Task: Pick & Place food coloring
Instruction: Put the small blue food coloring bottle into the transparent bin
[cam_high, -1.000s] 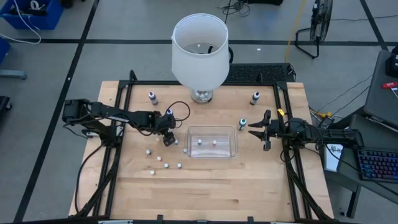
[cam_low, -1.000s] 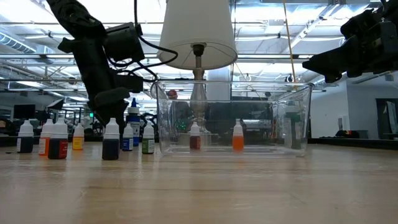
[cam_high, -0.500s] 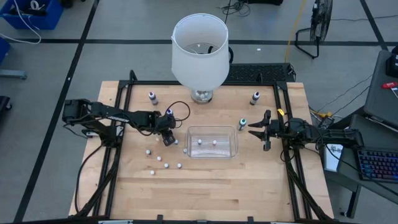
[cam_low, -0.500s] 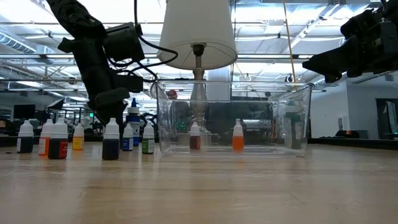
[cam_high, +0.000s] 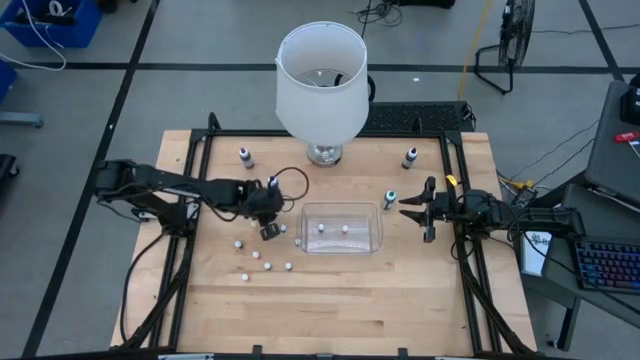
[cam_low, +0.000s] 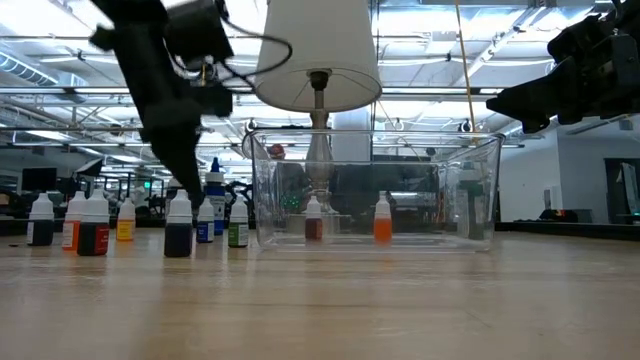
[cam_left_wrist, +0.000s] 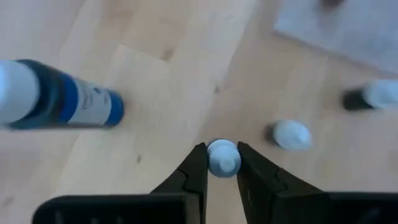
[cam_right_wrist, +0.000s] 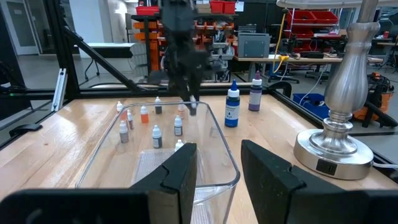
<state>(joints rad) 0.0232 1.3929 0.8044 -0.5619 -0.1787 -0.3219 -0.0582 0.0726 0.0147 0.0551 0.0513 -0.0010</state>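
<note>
My left gripper (cam_high: 270, 229) hangs above the wood table just left of the clear tub (cam_high: 342, 207), shut on one small white-capped food coloring bottle (cam_left_wrist: 222, 158). Several more small bottles (cam_high: 262, 260) stand on their bases on the table near it, and two (cam_high: 332, 228) stand inside the tub. In the low view the loose bottles form a row (cam_low: 178, 224) at the left. My right gripper (cam_high: 425, 210) waits open and level at the tub's right side, with nothing between its fingers (cam_right_wrist: 180, 171). My left gripper pinches the bottle's white cap (cam_left_wrist: 222, 164) between its two fingertips (cam_left_wrist: 198, 167). The fingers come from above, slanting steeply down. The bottle's body hangs below the fingers, hidden under the cap; in the right wrist view it shows dark at the fingertips (cam_right_wrist: 193, 109), off the table.
A white-shaded lamp (cam_high: 320, 80) on a metal base stands at the far middle. Taller bottles stand at the far left (cam_high: 246, 155), the far right (cam_high: 411, 157), beside the tub's right end (cam_high: 390, 199), and close behind my left gripper is a blue one (cam_high: 270, 183).
My left gripper has shut on the small bottle and gone up with it, turning a little toward the tub. The other bottles and my right arm have kept still.
</note>
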